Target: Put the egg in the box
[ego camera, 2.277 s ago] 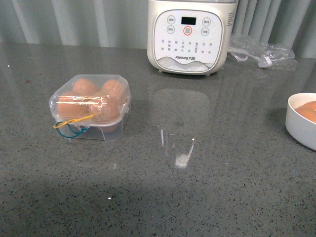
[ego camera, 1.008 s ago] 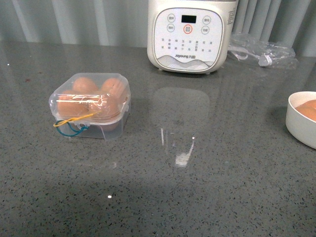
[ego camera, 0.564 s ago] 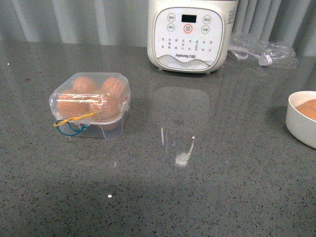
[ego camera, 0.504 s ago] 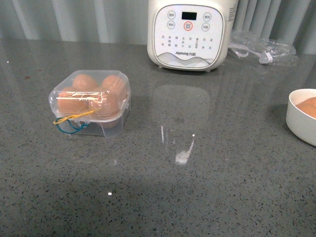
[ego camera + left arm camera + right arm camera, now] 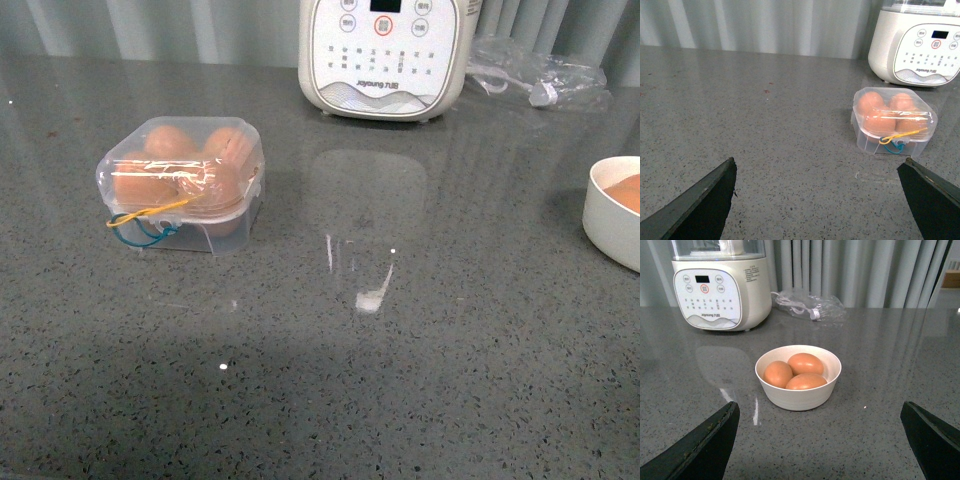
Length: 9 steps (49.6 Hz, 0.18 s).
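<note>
The box (image 5: 182, 185) is a clear plastic case at the left of the grey counter, its lid down over several brown eggs, with yellow and blue loops at its front. It also shows in the left wrist view (image 5: 894, 121). Three brown eggs, one of them (image 5: 805, 363), lie in a round white bowl (image 5: 798, 397), which is cut off at the right edge of the front view (image 5: 612, 215). My left gripper (image 5: 819, 165) is open and empty, short of the box. My right gripper (image 5: 820, 407) is open and empty, short of the bowl. Neither arm shows in the front view.
A white electric cooker (image 5: 385, 55) stands at the back middle of the counter. A crumpled clear plastic bag (image 5: 535, 85) lies to its right. Grey curtains hang behind the counter.
The whole scene has slid a little upward in the front view. The box, bowl and cooker keep their places relative to each other.
</note>
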Tool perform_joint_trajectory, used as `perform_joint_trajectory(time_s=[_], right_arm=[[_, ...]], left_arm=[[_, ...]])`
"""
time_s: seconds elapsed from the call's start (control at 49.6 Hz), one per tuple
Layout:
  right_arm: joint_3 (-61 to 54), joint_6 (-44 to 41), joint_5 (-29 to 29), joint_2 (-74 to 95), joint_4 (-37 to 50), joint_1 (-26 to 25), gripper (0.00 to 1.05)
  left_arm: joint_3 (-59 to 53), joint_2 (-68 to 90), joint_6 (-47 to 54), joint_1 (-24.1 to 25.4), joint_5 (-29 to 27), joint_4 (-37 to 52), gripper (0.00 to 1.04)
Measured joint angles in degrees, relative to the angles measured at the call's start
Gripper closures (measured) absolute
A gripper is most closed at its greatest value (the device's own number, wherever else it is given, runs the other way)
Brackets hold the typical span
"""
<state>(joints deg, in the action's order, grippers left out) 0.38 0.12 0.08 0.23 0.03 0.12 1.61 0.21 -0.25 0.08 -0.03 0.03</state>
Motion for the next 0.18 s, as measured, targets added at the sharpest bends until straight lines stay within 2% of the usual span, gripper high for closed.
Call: perform_joint_trajectory(time_s=[0.181], right_arm=[[0.0,0.0,0.0,0.0,0.0,0.0,0.07]], left_arm=[[0.0,0.0,0.0,0.0,0.0,0.0,0.07]])
